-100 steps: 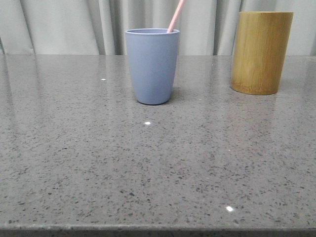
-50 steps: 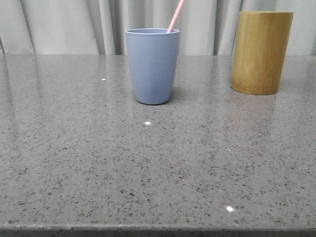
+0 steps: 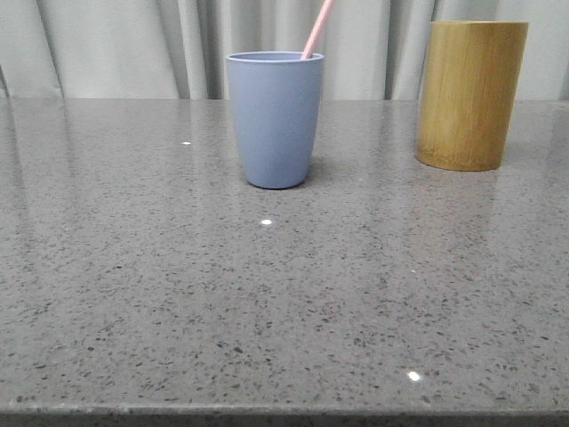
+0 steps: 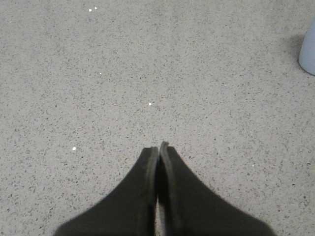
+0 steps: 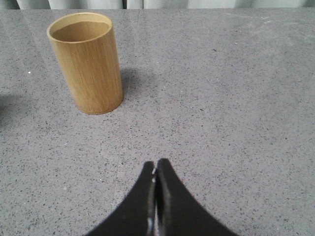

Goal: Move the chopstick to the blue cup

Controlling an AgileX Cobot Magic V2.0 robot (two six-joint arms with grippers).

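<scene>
We are seeing the chopstick standing inside the blue cup, leaning toward the upper right and running out past the top edge of the front view. The cup is sitting upright on the speckled grey table, a little left of centre in the upper half of the frame. To its right, well apart, the bamboo cylinder is standing upright in the upper right of the frame; from the right wrist camera we are looking into its open mouth.

We are finding the left gripper hanging over bare table with its two dark fingers pressed together and nothing between them; a pale sliver of the cup is showing at the right edge of that picture. The right gripper is likewise closed and empty, its fingertips meeting above the table, well apart from the cylinder.
</scene>
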